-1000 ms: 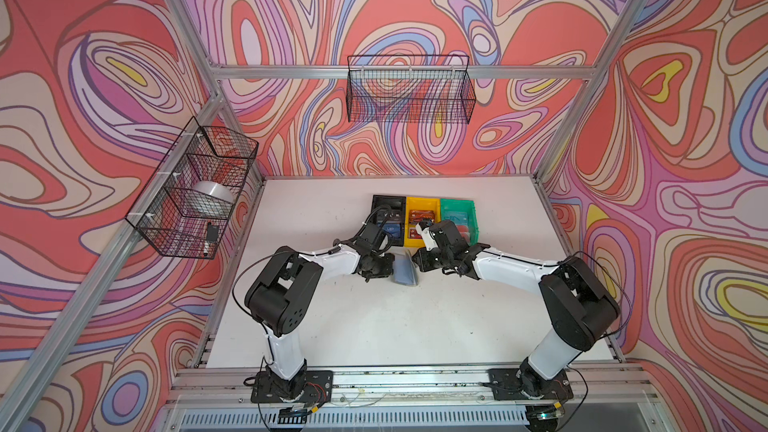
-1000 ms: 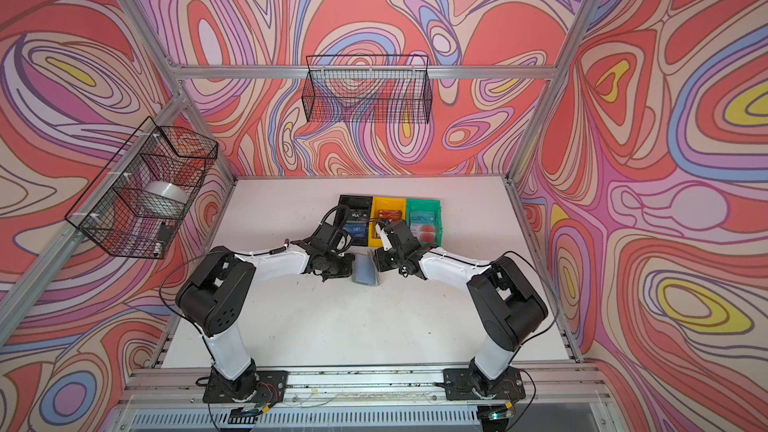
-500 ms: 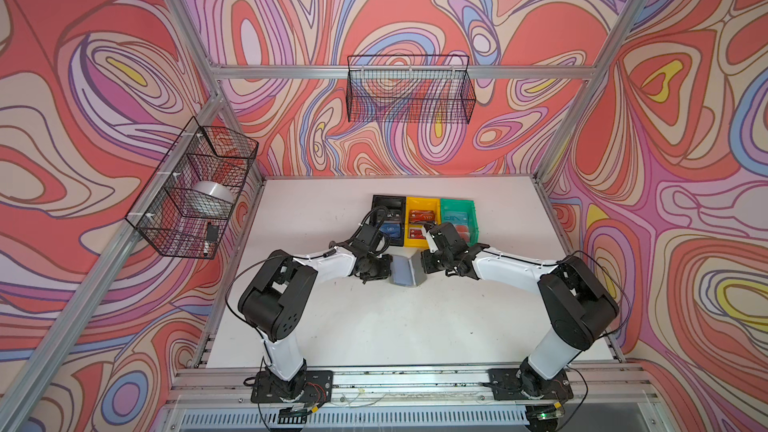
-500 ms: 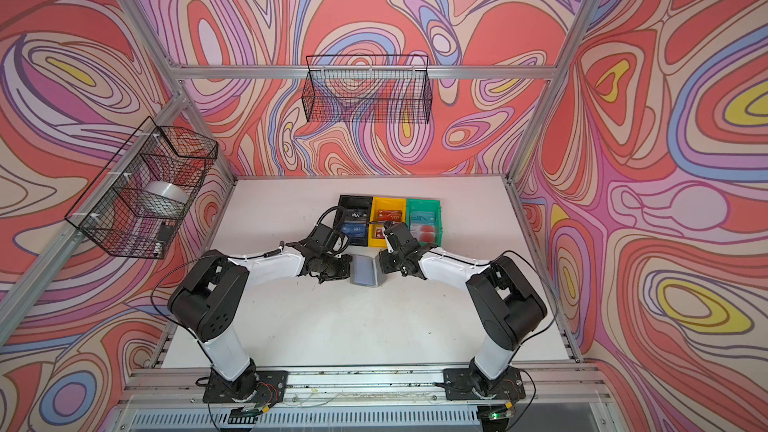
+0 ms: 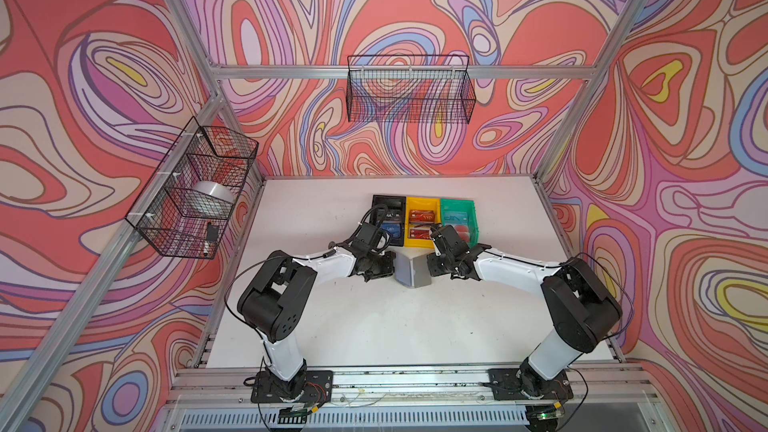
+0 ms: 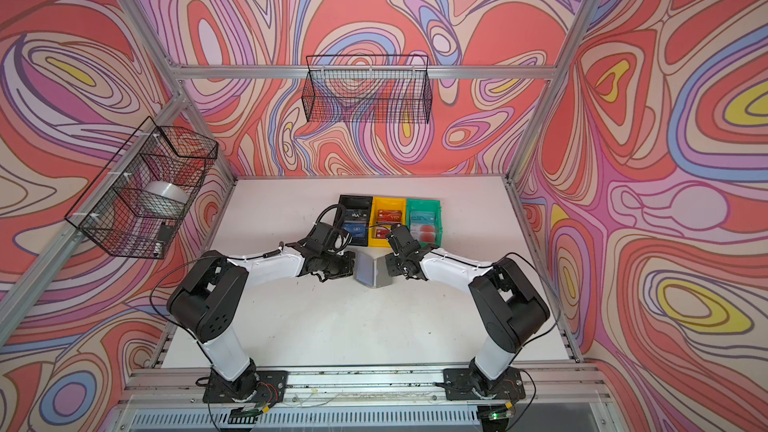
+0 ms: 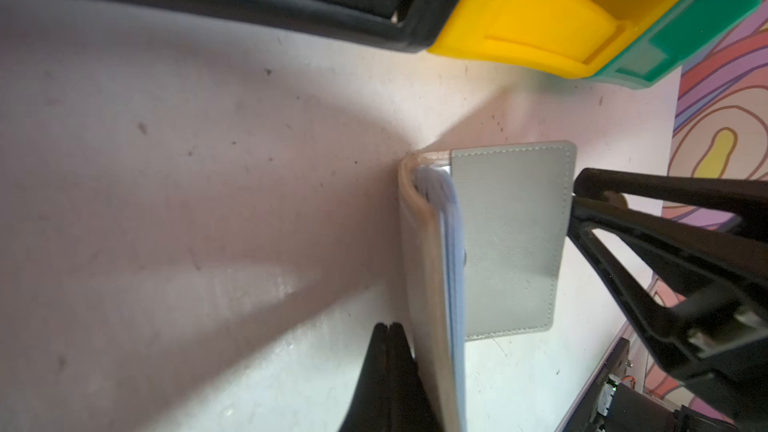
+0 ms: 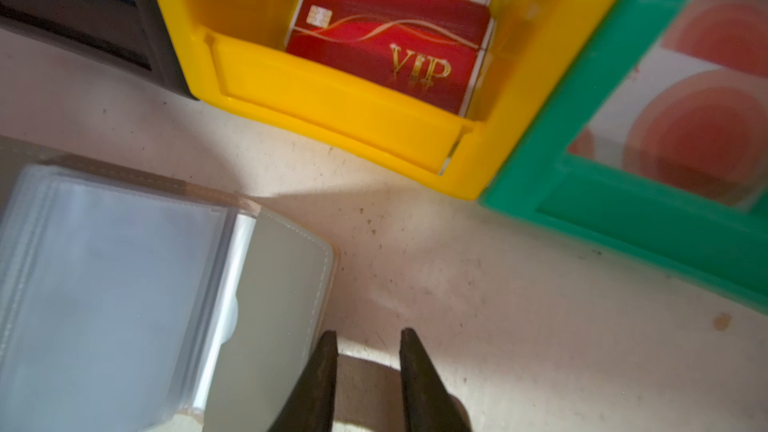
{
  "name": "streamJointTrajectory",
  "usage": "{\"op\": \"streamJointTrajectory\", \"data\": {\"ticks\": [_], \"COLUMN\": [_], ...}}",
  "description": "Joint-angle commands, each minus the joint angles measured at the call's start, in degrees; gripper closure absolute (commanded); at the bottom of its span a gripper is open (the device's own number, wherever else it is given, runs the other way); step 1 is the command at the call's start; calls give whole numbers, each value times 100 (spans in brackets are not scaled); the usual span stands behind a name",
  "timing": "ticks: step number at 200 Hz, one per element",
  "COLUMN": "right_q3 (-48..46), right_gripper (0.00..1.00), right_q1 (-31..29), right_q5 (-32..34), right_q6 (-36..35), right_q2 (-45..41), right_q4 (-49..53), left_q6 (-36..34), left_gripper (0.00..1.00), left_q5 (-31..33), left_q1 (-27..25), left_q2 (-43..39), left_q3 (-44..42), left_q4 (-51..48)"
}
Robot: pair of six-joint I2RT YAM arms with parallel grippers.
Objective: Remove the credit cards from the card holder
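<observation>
The grey card holder [image 5: 411, 270] [image 6: 372, 270] stands on edge on the white table, its covers spread in a V. Its clear sleeves [image 8: 112, 284] face the right wrist camera, and no card shows in them. My left gripper [image 5: 392, 268] [image 7: 387, 326] is shut, empty, its tips against the outside of one cover [image 7: 428, 284]. My right gripper [image 5: 430, 264] [image 8: 365, 332] is slightly open beside the other cover [image 8: 274, 305], with nothing between its fingers. Credit cards lie in the bins: red VIP cards [image 8: 386, 43] [image 5: 419, 222], a dark blue one [image 5: 390, 228], a white one with red circles [image 5: 462, 231].
A black bin [image 5: 388, 201], a yellow bin [image 5: 422, 203] and a green bin [image 5: 457, 203] stand in a row just behind the holder. Wire baskets hang on the back wall [image 5: 409, 93] and the left wall [image 5: 191, 189]. Bare table lies in front of the grippers.
The holder's covers have spread wider into a V. My right gripper's jaws have parted a little. The left arm's elbow has shifted; its gripper stays shut.
</observation>
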State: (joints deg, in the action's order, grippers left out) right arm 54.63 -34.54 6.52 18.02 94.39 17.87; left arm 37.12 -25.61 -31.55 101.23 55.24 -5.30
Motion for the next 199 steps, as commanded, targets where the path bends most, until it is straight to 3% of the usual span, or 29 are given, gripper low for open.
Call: {"op": "streamJointTrajectory", "data": {"ticks": [1,36,95,161,199], "right_q3": [-41,31,155,141,163], "right_gripper": [69,70,72,72,72], "right_q1": [-39,-38,-35,-43,-35], "right_q5": [231,-323,-975,-709,-152], "right_q6": [-53,-82,110,51,102], "right_q2": [-394,-565,205,-7,-146], "right_q4": [46,-79,-316,-105,200], "left_q6": [85,89,67,47,-44], "left_gripper": [100,100,100,100,100], "left_q5": [-92,-91,-85,-86,10], "left_q1": [-72,-133,-259,-343,-337], "left_q2": [-135,-69,-71,111,101], "left_q3": [185,289,509,640,643], "left_q4": [62,-5,-182,-252,-374]}}
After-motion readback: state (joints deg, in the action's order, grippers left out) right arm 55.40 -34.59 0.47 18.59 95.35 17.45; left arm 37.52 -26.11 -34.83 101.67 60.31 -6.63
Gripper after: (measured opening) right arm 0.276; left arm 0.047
